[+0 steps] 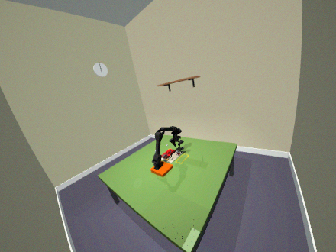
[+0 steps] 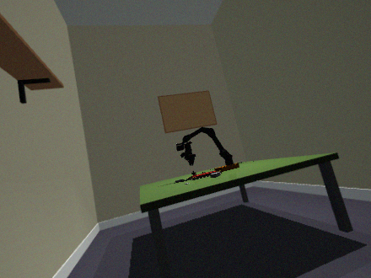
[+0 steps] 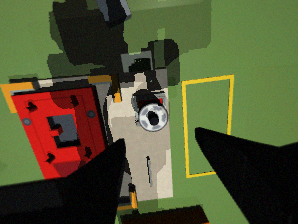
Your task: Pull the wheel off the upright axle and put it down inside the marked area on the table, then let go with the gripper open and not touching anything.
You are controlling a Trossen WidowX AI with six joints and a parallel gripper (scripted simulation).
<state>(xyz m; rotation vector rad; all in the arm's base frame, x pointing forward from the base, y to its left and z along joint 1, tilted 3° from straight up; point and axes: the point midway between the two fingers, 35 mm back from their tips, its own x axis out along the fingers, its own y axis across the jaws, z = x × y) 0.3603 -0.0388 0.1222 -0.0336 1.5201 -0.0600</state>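
In the wrist view a small pale wheel [image 3: 152, 116] with a dark centre sits on its upright axle on a beige board [image 3: 145, 155]. The marked area [image 3: 229, 100] [image 1: 183, 159] is a yellow rectangle on the green table just right of the board. My gripper [image 3: 160, 137] [image 1: 177, 144] [image 2: 189, 159] is open and empty. It hangs well above the wheel, pointing down, with one black finger on each side of it in the wrist view.
A red block [image 3: 57, 127] [image 1: 166, 154] with a grey inset lies left of the board. The arm's orange base [image 1: 161, 170] stands on the green table [image 1: 183, 198] near the fixture. A dark shadow patch lies on the table behind the wheel.
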